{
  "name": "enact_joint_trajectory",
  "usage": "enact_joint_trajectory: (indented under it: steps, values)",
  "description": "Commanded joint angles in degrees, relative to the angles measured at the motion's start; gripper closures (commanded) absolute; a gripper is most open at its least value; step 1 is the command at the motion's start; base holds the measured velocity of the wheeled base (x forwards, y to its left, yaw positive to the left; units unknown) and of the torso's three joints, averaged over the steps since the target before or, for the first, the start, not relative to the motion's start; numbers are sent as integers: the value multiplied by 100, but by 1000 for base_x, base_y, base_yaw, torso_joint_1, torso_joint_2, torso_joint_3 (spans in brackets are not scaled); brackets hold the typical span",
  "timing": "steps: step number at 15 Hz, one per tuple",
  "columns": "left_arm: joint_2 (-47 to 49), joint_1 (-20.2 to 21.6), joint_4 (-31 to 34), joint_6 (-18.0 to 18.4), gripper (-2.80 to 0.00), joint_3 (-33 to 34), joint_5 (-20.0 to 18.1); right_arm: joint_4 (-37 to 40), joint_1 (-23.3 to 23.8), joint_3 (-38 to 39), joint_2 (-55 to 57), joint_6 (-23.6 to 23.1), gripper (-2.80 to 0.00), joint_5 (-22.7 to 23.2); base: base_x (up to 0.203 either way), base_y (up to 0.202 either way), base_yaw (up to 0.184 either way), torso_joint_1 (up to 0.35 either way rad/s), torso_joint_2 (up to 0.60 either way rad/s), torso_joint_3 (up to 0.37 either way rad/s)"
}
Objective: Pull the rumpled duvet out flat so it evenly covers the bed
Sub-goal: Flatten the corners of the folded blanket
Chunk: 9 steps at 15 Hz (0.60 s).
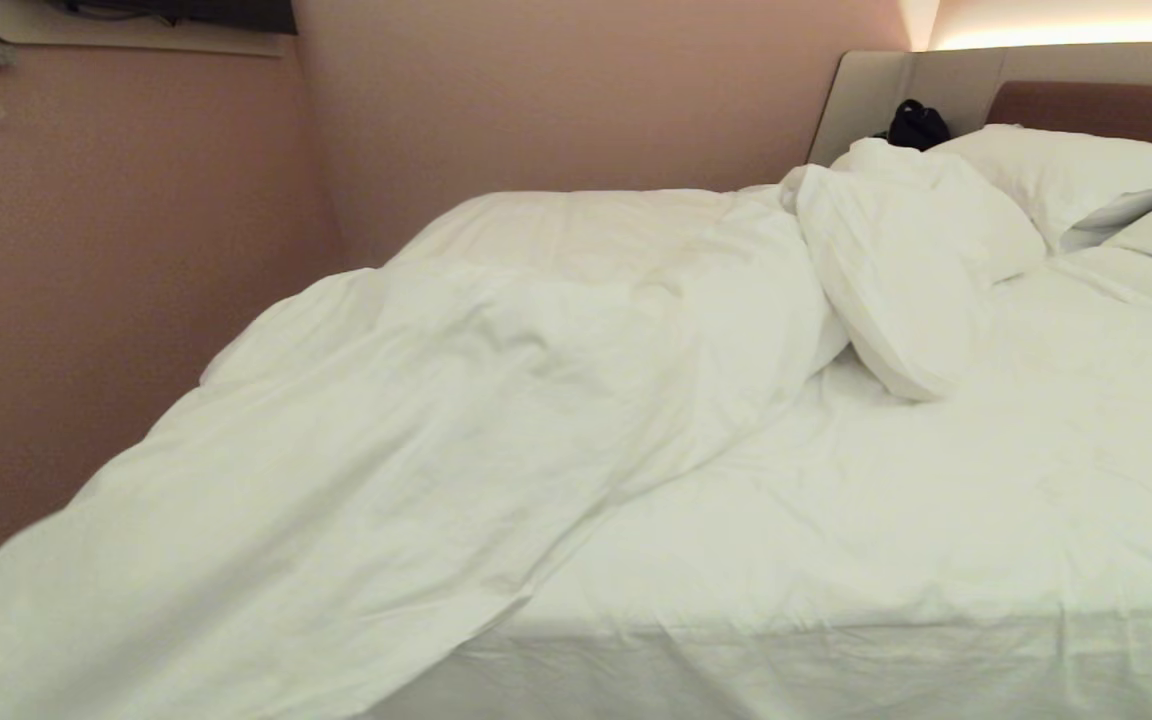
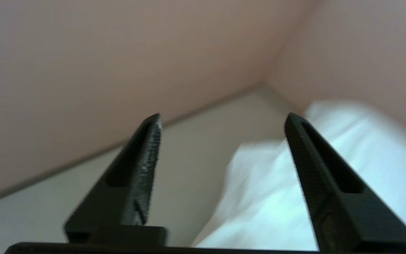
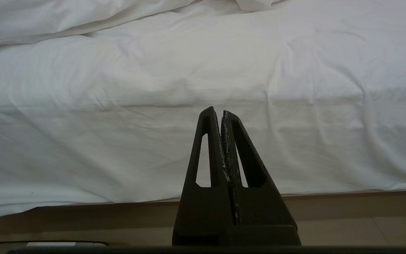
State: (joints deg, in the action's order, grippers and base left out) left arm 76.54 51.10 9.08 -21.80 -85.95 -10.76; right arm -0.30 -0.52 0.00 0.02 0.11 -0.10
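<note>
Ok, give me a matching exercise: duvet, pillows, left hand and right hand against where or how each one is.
Things:
1. duvet
2. pillows
3. left hand
4. right hand

States:
A. shut, pointed at the bed's sheeted side
B. stacked by the headboard
C. open, nothing between the fingers
D. bunched along the wall side, sheet bare elsewhere

Pairs: 1-D, 2-B, 3-C, 4-A

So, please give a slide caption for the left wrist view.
Left gripper open and empty beside the duvet, facing the wall corner.
</note>
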Motion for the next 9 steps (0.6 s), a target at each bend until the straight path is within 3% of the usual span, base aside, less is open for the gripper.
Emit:
enact_joint_trajectory:
  steps: [1, 5, 9]
  values:
    - [44, 5, 657, 379, -280, -132, -21, -5, -9, 0, -2, -1, 0, 1, 0, 0, 0, 0, 0, 0]
    - [301, -271, 676, 391, -280, -223, -243, -5, 0, 0, -2, 6, 0, 1, 0, 0, 0, 0, 0, 0]
    - [878, -975, 627, 59, -280, -302, -1641, -5, -8, 0, -2, 3, 0, 1, 0, 0, 0, 0, 0, 0]
